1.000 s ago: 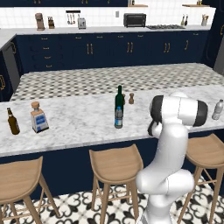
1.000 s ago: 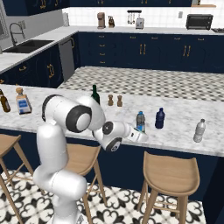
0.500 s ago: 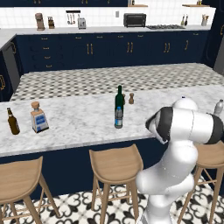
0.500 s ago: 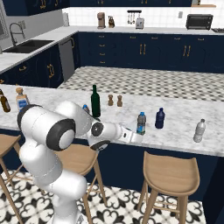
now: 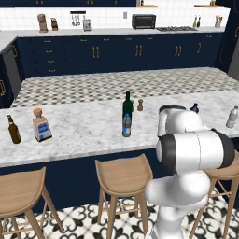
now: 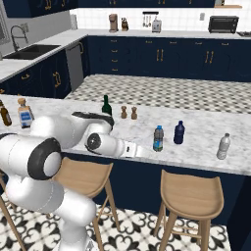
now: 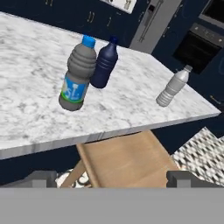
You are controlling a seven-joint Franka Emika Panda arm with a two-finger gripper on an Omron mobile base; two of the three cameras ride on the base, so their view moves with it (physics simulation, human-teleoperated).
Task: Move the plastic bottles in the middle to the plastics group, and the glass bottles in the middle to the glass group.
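Since a second ago, we have swung our arm back from the white marble worktop (image 6: pixel 206 132) and down toward its front edge, leaving a small clear plastic water bottle with a blue label (image 6: pixel 158 138) standing just beside the small dark-blue bottle (image 6: pixel 179 132) of the plastics group.

Going by size: the tall dark-green glass wine bottle (image 5: pixel 127 103) stands in the middle, with a second small blue-labelled clear water bottle (image 5: pixel 126 125) right in front of it. The pale greyish clear bottle (image 6: pixel 223 146) sits further right, near the worktop's edge. Far left are the squat square clear bottle with tan stopper (image 5: pixel 41 125) and the small brown beer bottle (image 5: pixel 13 130).

We judge the risk lies in the middle pair: they stand so close that reaching for one could topple the other.

Our gripper (image 7: pixel 112 180) is spread wide and holds nothing, hanging just off the worktop edge over a wooden stool (image 7: pixel 127 162).
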